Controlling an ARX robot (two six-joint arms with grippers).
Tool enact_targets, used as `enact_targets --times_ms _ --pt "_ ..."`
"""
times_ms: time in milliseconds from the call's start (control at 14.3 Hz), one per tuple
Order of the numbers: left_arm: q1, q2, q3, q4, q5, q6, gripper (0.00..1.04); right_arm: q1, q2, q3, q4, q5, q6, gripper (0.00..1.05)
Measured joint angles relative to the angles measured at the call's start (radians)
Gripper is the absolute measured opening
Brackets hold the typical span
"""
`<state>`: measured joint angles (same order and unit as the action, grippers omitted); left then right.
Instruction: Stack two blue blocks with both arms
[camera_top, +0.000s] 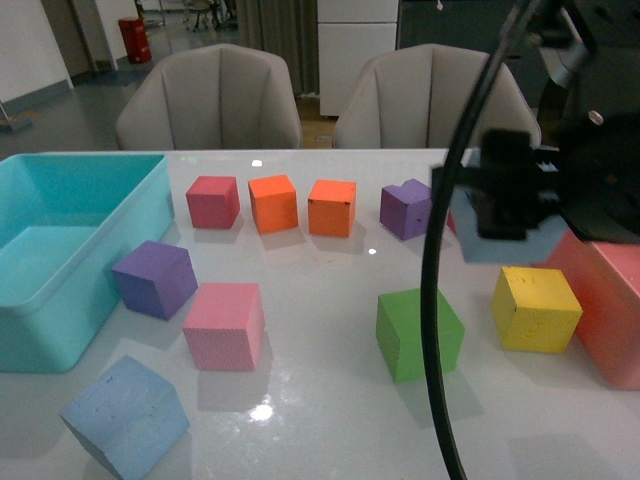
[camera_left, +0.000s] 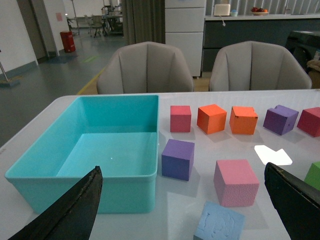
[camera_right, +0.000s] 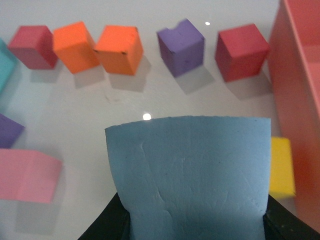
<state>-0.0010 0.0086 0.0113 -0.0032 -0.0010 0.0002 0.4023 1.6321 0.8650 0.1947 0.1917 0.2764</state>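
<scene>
One blue block (camera_top: 125, 415) lies on the white table at the front left; it also shows low in the left wrist view (camera_left: 219, 224). My left gripper (camera_left: 182, 207) is open, its fingers (camera_left: 75, 210) wide apart, above and short of this block. My right gripper (camera_right: 192, 220) is shut on the other blue block (camera_right: 190, 172), which fills the right wrist view. In the front view the right gripper (camera_top: 505, 190) hangs high at the right, and a strip of that held blue block (camera_top: 505, 245) shows behind and below it.
A large turquoise bin (camera_top: 60, 250) stands at the left. A pink cube (camera_top: 225, 325) and a purple cube (camera_top: 155, 278) lie near the front blue block. Green (camera_top: 418, 333) and yellow (camera_top: 535, 308) cubes, a back row of cubes and a salmon bin (camera_top: 610, 300) fill the right.
</scene>
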Motion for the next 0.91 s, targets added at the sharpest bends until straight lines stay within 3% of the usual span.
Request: enact_targets --times_ms 491,911 --pt "0.000 0.000 0.000 0.000 0.000 0.000 0.98 0.072 0.459 0.581 -0.224 -0.103 -0.034 0.42" --pt "0.000 0.000 0.000 0.000 0.000 0.000 0.98 0.095 0.687 0.812 -0.317 -0.161 -0.033 0.42"
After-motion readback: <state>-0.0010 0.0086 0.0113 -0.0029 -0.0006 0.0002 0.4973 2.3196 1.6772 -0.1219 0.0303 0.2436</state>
